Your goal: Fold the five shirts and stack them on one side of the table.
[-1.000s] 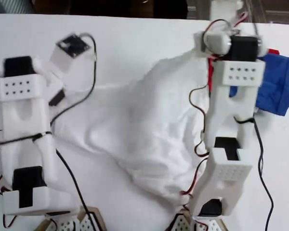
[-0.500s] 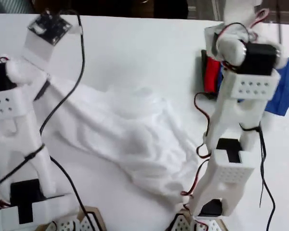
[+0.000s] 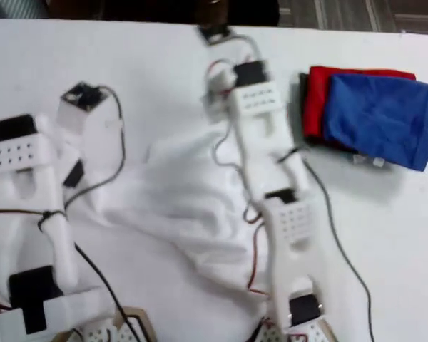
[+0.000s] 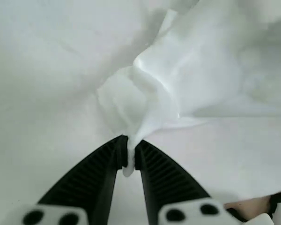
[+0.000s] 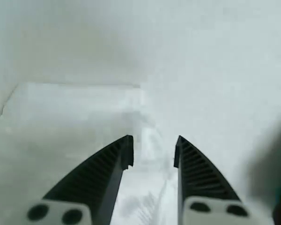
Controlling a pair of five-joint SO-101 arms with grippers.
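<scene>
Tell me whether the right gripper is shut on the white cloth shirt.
No, the right gripper stands open, gripping none of the white cloth shirt.

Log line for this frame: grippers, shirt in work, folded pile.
left gripper: shut on white shirt | right gripper: open, by white shirt | folded: blue shirt on red shirt

Beneath blue shirt (image 3: 381,117) — red shirt (image 3: 315,103), mostly

Beyond the white shirt (image 3: 178,206) the table (image 3: 150,64) lies open to me; right of it, the blue shirt (image 3: 381,117) stacked on the red shirt (image 3: 317,92) blocks my way.
</scene>
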